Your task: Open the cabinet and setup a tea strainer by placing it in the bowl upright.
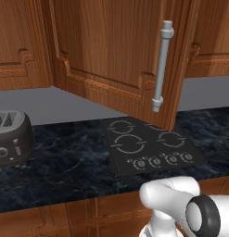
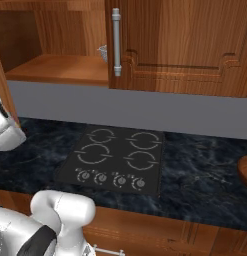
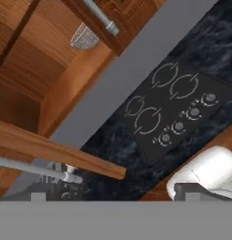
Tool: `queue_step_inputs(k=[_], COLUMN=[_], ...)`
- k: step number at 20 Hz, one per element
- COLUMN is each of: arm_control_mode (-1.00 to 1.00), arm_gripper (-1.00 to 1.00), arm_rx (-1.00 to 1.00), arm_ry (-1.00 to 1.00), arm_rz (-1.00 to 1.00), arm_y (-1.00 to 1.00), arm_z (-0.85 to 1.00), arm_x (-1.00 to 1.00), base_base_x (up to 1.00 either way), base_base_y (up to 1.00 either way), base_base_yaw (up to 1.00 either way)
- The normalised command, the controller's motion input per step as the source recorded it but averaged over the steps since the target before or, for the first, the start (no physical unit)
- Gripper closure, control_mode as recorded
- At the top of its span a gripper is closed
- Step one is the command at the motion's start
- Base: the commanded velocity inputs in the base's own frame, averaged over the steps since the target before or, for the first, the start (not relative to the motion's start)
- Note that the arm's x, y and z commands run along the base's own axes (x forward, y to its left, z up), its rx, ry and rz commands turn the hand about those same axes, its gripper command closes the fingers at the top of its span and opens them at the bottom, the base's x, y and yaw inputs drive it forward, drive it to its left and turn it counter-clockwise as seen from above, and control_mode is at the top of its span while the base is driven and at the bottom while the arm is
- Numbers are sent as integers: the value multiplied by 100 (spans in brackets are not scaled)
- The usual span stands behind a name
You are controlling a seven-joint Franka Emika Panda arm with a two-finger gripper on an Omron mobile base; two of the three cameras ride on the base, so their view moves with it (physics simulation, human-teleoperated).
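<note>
A: Left base view?
B: The cabinet door hangs swung open over the cooktop; a toaster sits far left.
A: Right base view?
B: The tea strainer peeks beside a closed door.
A: Hand view?
B: Strainer on the shelf, well ahead of the gripper, whose jaws stand wide, holding nothing.

White arm folded low, elbow forward, pincer jaws wide apart
</note>
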Motion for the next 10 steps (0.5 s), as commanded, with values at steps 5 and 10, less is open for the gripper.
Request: queue_step_inputs(k=[5,10], arm_control_mode=[-100,-100], arm_gripper=[-100,-100], arm_rx=[90,57], arm_ry=[17,27], arm_rz=[26,21], arm_y=[-29,-1], arm_z=[-45,-7], arm_x=[25,41], base_base_x=[0,0], base_base_y=[0,0], base_base_yaw=[0,0])
